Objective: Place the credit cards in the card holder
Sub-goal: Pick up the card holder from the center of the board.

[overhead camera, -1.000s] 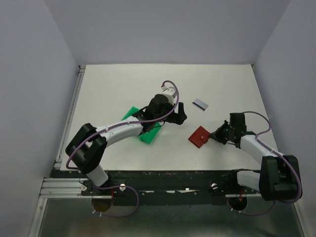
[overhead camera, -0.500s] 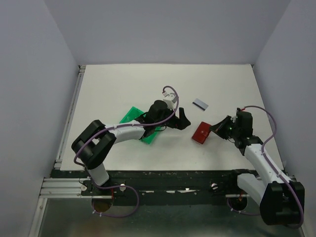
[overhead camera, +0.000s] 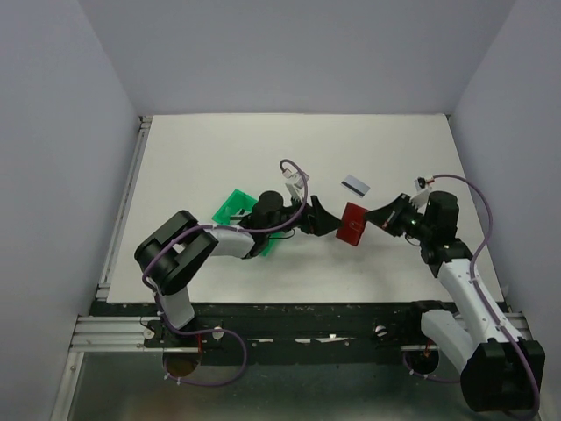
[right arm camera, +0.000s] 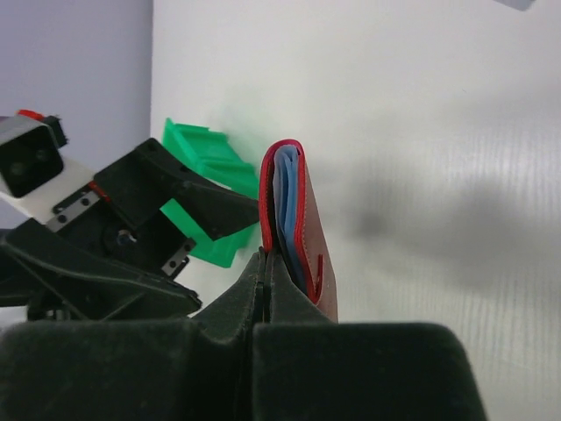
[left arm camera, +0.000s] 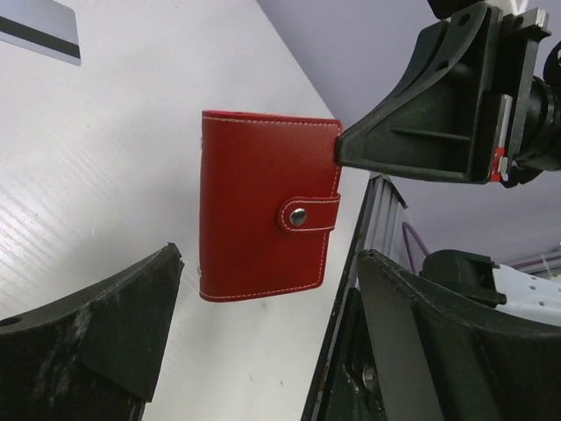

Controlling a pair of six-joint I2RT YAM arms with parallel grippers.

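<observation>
The card holder (overhead camera: 354, 224) is a dark red snap wallet held off the table, upright on edge. My right gripper (overhead camera: 379, 219) is shut on one cover of it; in the right wrist view the fingertips (right arm camera: 266, 259) pinch the left flap and light blue pockets show inside the holder (right arm camera: 298, 219). My left gripper (overhead camera: 324, 217) is open and empty, its jaws facing the holder (left arm camera: 267, 206) from the left, apart from it. One grey credit card (overhead camera: 355, 184) with a dark stripe lies flat on the table behind the holder. It also shows in the left wrist view (left arm camera: 39, 26).
A green plastic tray (overhead camera: 235, 210) lies under the left arm's forearm, left of the grippers; it shows in the right wrist view (right arm camera: 206, 175). Metal rails run along the table's left and near edges. White walls enclose the table.
My right gripper lifted the card holder off the table and carried it left and up. My left gripper swung right toward it, so the two now face each other closely.
</observation>
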